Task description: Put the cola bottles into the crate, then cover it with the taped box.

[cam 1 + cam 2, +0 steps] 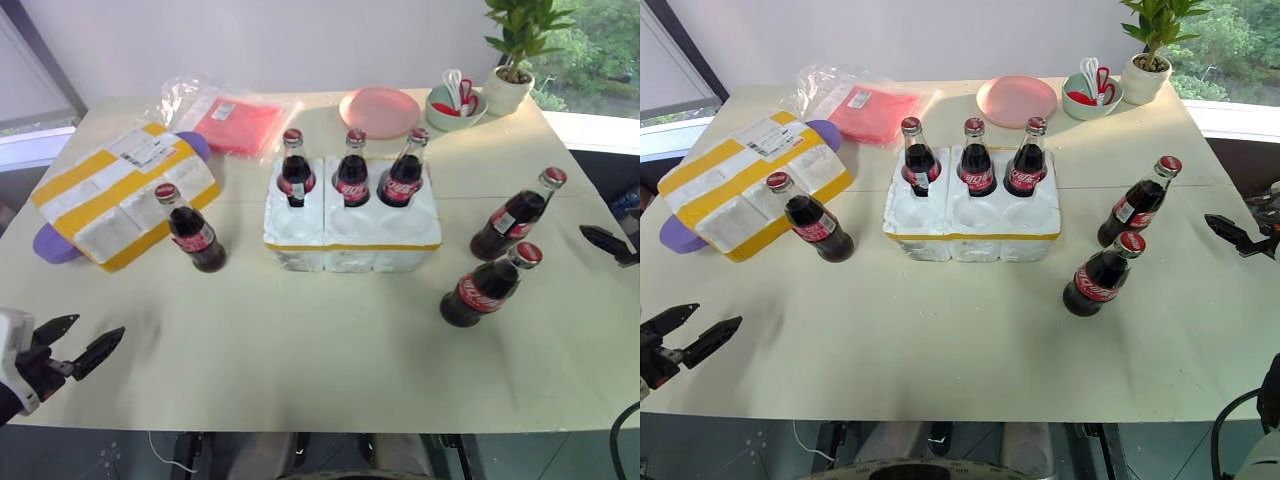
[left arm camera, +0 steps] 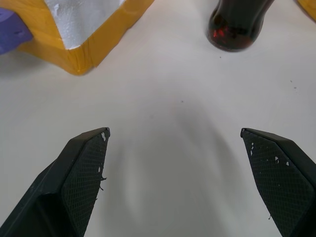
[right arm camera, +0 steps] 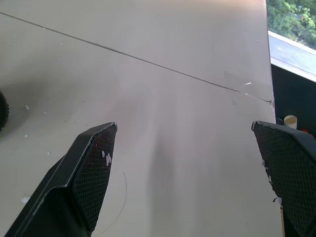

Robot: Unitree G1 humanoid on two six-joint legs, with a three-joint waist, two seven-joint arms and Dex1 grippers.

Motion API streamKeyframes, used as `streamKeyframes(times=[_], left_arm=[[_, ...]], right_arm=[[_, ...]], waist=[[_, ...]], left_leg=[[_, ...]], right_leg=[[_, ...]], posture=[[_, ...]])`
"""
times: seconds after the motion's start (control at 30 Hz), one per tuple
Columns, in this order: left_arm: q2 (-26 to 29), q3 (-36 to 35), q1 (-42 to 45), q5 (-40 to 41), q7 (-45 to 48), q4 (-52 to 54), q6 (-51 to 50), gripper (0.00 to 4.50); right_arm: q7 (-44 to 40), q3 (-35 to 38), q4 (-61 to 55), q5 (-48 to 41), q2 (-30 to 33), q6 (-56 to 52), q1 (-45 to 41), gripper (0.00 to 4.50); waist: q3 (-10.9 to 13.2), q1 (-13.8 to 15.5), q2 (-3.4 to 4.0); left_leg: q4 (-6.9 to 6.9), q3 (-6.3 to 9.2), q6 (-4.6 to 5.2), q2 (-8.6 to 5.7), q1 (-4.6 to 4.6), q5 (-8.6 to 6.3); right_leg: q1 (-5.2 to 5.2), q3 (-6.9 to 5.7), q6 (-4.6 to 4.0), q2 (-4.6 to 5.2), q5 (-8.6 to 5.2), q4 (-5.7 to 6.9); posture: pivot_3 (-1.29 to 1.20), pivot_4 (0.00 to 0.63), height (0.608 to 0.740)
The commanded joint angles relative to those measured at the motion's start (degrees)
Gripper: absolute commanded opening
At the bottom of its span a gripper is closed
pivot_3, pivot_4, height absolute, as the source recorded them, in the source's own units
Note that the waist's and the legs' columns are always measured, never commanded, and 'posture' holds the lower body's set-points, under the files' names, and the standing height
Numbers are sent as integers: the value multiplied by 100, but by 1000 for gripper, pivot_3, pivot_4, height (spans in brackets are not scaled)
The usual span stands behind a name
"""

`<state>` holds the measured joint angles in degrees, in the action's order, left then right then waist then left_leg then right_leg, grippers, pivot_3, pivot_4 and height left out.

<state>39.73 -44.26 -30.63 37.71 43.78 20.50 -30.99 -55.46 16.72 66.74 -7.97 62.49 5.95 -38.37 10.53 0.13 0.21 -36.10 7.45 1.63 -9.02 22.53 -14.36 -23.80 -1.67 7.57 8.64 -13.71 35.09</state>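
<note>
Three red-capped glass cola bottles [image 1: 351,168] sit in the back slots of the low white foam crate [image 1: 352,232], three more stand loose on the table [image 1: 300,350]. The yellow-taped white foam box [image 1: 120,193] lies far left. Left gripper [image 1: 88,339] and right gripper [image 1: 1232,232] hover empty, fingers spread wide.

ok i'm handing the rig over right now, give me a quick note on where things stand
Left gripper: open, empty, low over the table's near left edge.
Right gripper: open, empty, at the table's right edge.
Crate mid-table: three cola bottles stand in its back row; the front slots are empty.
Loose: one bottle standing left of the crate, two bottles standing to its right.
Taped box sits far left, resting partly on a purple thing.
Left: slot the three loose bottles, then cover the crate with the taped box.
</note>
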Motion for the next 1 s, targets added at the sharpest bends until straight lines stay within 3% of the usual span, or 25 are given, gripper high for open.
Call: streamKeyframes(times=[0.03,0.5,0.73,1.0], left_arm=[[47,-140,50,10,-42,93,-13,4464],[112,-334,728,496,-144,-65,-387,4464],[404,73,1005,416,44,13,-398,4464],[547,1101,2175,135,46,-593,-310,4464]], right_arm=[[-21,96,-16,-41,226,119,-78,4500],[-388,282,-82,-274,366,-169,9,4500],[-1842,-19,-567,-359,954,-1177,-783,4500],[-3312,-396,-2079,-727,1454,-2756,-2138,4500]], waist=[[0,1,0],[-1,6,2],[2,-16,23],[12,-85,40]], left_leg=[[0,0,0,0,0,0],[-4,0,-1,0,-1,1],[-3,-9,-1,0,-1,1],[-4,-11,-4,1,2,1]], right_leg=[[0,0,0,0,0,0],[0,0,0,-2,1,6],[-7,6,0,-1,1,9],[-14,7,19,-2,12,15]], posture=[[0,150,740],[0,150,740],[0,150,740],[0,150,740]])
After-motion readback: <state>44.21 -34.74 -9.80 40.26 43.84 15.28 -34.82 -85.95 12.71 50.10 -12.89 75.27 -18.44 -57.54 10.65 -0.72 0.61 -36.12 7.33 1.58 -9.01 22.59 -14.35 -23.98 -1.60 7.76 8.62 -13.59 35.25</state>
